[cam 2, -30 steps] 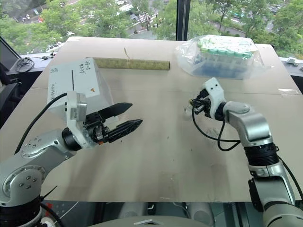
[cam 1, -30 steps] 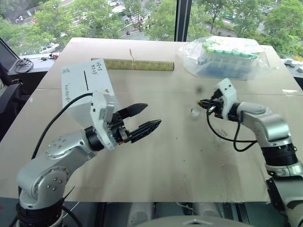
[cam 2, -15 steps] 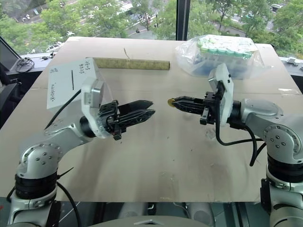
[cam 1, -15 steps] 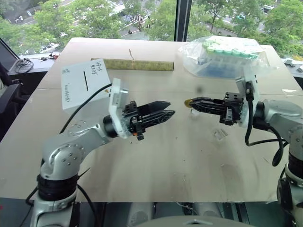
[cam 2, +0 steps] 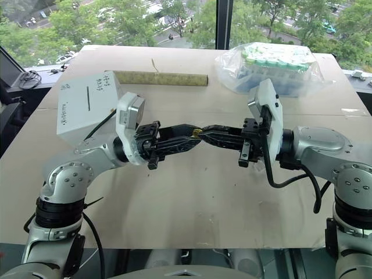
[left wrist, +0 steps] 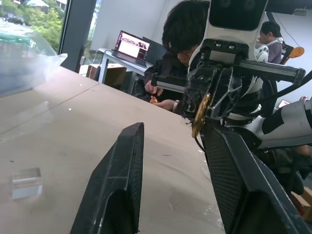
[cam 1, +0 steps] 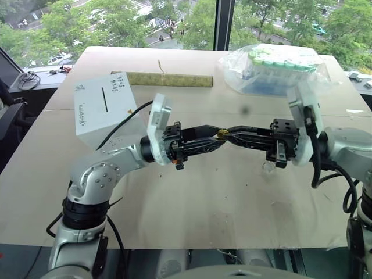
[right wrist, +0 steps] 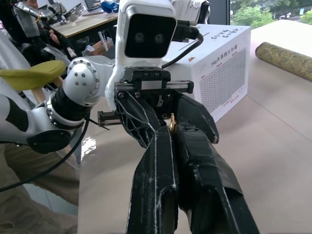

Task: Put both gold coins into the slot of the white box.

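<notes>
A small gold coin [cam 1: 221, 134] is pinched upright in the tips of my right gripper [cam 1: 226, 134], which is shut on it and points level towards the left arm above the table's middle. My left gripper [cam 1: 215, 135] points back at it, tip to tip. Its fingers [left wrist: 127, 161] stand apart, with the coin [left wrist: 201, 114] between them, close to one finger. I cannot tell whether they touch. The white box [cam 1: 93, 119] stands at the left, its black slot [cam 1: 106, 97] facing up, well clear of both grippers. The other coin is out of view.
A clear bag of green-capped tubes [cam 1: 279, 70] lies at the back right, and a long mottled roll [cam 1: 168, 79] at the back centre. A small clear holder [cam 1: 268, 167] rests on the table below the right gripper. People sit beyond the table [left wrist: 183, 58].
The right gripper lifted off the table with the coin and swung level towards the left arm. The left gripper turned to face it and narrowed its fingers; the two grippers are now tip to tip.
</notes>
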You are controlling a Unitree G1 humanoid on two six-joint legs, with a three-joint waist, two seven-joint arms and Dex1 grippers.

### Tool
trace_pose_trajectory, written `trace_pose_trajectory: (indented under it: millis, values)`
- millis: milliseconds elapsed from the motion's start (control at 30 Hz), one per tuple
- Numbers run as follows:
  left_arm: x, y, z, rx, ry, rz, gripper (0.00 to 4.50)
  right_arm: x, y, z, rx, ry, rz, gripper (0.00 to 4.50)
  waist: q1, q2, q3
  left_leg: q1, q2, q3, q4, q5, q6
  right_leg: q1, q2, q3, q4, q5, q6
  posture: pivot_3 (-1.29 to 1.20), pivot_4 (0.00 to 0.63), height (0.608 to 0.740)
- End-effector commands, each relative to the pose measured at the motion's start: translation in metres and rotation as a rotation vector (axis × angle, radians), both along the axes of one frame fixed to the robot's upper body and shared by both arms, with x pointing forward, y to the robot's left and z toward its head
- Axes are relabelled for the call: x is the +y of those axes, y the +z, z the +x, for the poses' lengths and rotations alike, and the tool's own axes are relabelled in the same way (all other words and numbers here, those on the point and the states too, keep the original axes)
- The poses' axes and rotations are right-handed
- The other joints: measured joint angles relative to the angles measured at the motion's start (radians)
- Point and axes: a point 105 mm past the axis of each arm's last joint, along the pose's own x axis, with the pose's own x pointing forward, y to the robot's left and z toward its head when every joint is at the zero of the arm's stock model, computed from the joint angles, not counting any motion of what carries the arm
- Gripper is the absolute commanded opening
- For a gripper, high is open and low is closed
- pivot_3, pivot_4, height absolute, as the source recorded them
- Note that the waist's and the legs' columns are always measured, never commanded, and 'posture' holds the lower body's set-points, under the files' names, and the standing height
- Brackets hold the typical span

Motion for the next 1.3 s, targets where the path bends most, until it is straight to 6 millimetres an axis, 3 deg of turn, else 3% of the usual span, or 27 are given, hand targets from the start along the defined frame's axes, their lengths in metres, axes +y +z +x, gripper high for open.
trace_pose_trajectory:
  millis: [33, 67, 100, 367, 567, 600, 833, 867, 900, 933, 1133, 1300]
  values:
    - [-0.002, 0.006, -0.003, -0.040, -0.032, -0.007, 0.63, 0.001, 0.008, -0.007, -0.033, 0.020, 0.019, 0.00, 0.000, 0.000, 0.000, 0.000, 0.000, 0.000, 0.000, 0.000, 0.000, 0.000, 0.000, 0.000, 0.000, 0.000, 0.000, 0.00, 0.150, 0.740]
    - [-0.003, 0.006, -0.004, -0.042, -0.037, -0.005, 0.07, 0.001, 0.008, -0.008, -0.032, 0.021, 0.018, 0.00, 0.000, 0.000, 0.000, 0.000, 0.000, 0.000, 0.000, 0.000, 0.000, 0.000, 0.000, 0.000, 0.000, 0.000, 0.000, 0.00, 0.150, 0.740]
    - [-0.003, 0.007, -0.005, -0.043, -0.044, -0.005, 0.02, 0.002, 0.007, -0.008, -0.028, 0.025, 0.015, 0.00, 0.000, 0.000, 0.000, 0.000, 0.000, 0.000, 0.000, 0.000, 0.000, 0.000, 0.000, 0.000, 0.000, 0.000, 0.000, 0.00, 0.150, 0.740]
    - [-0.004, 0.007, -0.008, -0.043, -0.071, -0.011, 0.02, 0.003, -0.002, -0.012, 0.001, 0.040, -0.020, 0.00, 0.000, 0.000, 0.000, 0.000, 0.000, 0.000, 0.000, 0.000, 0.000, 0.000, 0.000, 0.000, -0.001, 0.000, 0.000, 0.00, 0.150, 0.740]
    - [-0.001, 0.006, -0.005, -0.049, -0.045, -0.017, 0.02, -0.002, 0.000, -0.005, -0.072, -0.012, -0.026, 0.00, 0.002, 0.000, 0.000, 0.000, 0.000, 0.000, 0.000, 0.000, 0.000, 0.000, 0.000, 0.000, -0.001, 0.000, 0.000, 0.00, 0.150, 0.740]
    - [-0.001, 0.007, -0.005, -0.049, -0.037, -0.022, 0.00, -0.003, 0.001, -0.004, -0.076, -0.015, -0.015, 0.62, 0.002, 0.000, 0.000, 0.000, 0.000, 0.000, 0.000, 0.000, 0.000, 0.000, 0.000, 0.000, -0.001, -0.001, 0.001, 0.00, 0.150, 0.740]
    - [0.009, 0.015, 0.000, -0.063, 0.083, -0.063, 0.00, -0.018, 0.007, 0.002, -0.136, -0.050, -0.042, 3.57, 0.003, 0.000, 0.000, 0.000, 0.000, 0.000, 0.000, 0.000, 0.000, 0.000, 0.000, 0.000, -0.001, -0.001, 0.002, 0.00, 0.150, 0.740]
    - [0.012, 0.017, 0.003, -0.073, 0.131, -0.074, 0.00, -0.024, 0.009, 0.005, -0.178, -0.083, -0.069, 3.83, 0.004, 0.000, 0.000, 0.000, 0.000, 0.000, 0.000, 0.000, 0.000, 0.000, 0.000, 0.000, -0.001, -0.001, 0.002, 0.00, 0.150, 0.740]
    - [0.014, 0.020, 0.006, -0.085, 0.184, -0.086, 0.00, -0.029, 0.011, 0.007, -0.211, -0.104, -0.090, 4.38, 0.005, 0.000, 0.000, 0.000, 0.000, 0.000, 0.000, 0.000, 0.000, 0.000, 0.000, 0.000, -0.001, -0.001, 0.002, 0.00, 0.150, 0.740]
    - [0.016, 0.023, 0.010, -0.096, 0.231, -0.095, 0.00, -0.033, 0.012, 0.006, -0.236, -0.109, -0.107, 4.45, 0.008, 0.000, 0.000, 0.000, 0.000, 0.000, 0.000, 0.000, 0.000, 0.000, 0.000, 0.000, -0.001, -0.001, 0.002, 0.00, 0.150, 0.740]
    - [0.044, 0.046, 0.045, -0.258, 0.819, -0.065, 0.00, -0.059, 0.025, -0.007, -0.438, -0.094, -0.164, 4.45, 0.023, -0.001, 0.000, -0.001, 0.000, 0.000, 0.000, 0.000, 0.000, 0.001, 0.000, 0.000, -0.004, 0.000, 0.003, 0.00, 0.150, 0.740]
    - [0.088, 0.063, 0.064, -0.345, 1.393, 0.077, 0.00, -0.071, 0.035, -0.004, -0.488, -0.091, -0.134, 4.45, 0.021, -0.001, 0.001, 0.000, 0.000, 0.000, 0.000, 0.000, 0.000, 0.001, 0.000, 0.000, -0.003, 0.000, 0.004, 0.00, 0.150, 0.740]
